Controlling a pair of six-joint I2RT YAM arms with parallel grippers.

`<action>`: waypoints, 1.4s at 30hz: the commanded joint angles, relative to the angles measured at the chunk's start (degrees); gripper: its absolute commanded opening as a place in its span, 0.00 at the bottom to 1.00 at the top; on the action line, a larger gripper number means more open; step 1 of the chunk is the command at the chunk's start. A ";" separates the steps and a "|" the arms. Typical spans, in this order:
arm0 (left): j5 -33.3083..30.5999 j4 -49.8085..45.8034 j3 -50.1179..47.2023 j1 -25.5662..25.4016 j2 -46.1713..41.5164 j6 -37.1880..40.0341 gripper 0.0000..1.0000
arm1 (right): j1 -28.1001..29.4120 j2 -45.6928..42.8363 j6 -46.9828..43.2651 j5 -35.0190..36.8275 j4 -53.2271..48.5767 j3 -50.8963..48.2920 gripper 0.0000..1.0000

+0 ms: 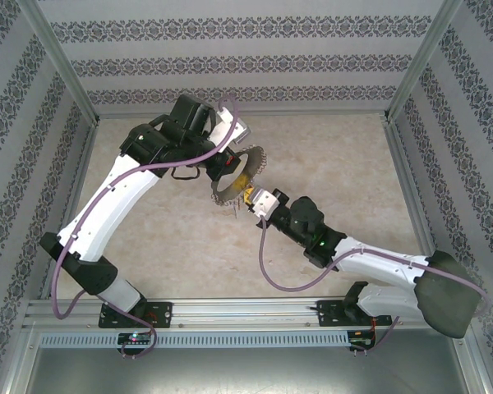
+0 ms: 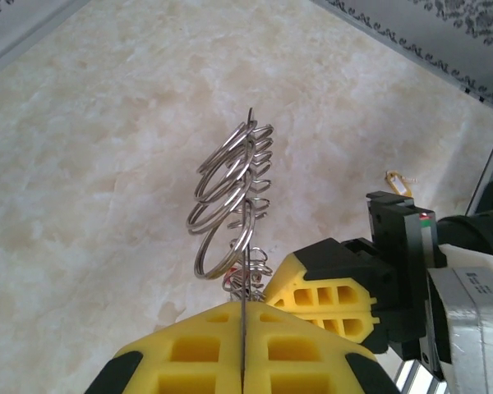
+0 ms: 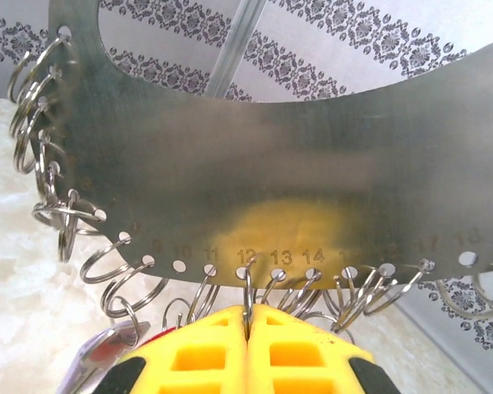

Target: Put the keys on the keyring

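Your left tool (image 2: 242, 318) clamps the thin silver metal hoop keyring (image 3: 255, 172) at its flat rim, right tool (image 3: 248, 322) pinches 1 small wire ring (image 3: 246, 289); likely stiff, light, slick.

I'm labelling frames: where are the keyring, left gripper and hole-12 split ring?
keyring (image 3: 271, 164), right wrist view, flat band.
left gripper (image 2: 242, 316), left wrist view, between fingertips.
split ring (image 3: 246, 291), right wrist view, wire under hole 12.

Cream marble-look tabletop (image 1: 337, 156) under the left gripper (image 1: 234, 171), damask-striped wall panels (image 1: 230, 33) beyond and flanking it.
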 commanded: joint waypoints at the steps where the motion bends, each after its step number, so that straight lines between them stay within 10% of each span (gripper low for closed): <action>1: 0.44 6.97 -3.36 1.54 -3.77 -5.23 0.00 | -0.90 -2.81 1.68 -1.58 -2.38 -0.73 0.00; 23: 11.91 38.00 -34.89 7.01 -8.22 -37.23 0.14 | -18.59 -3.70 10.49 -41.92 -38.95 12.39 0.00; 42: 5.51 54.83 -55.64 7.47 -2.51 -42.83 0.50 | -20.56 9.68 -5.54 -26.85 -69.32 28.94 0.00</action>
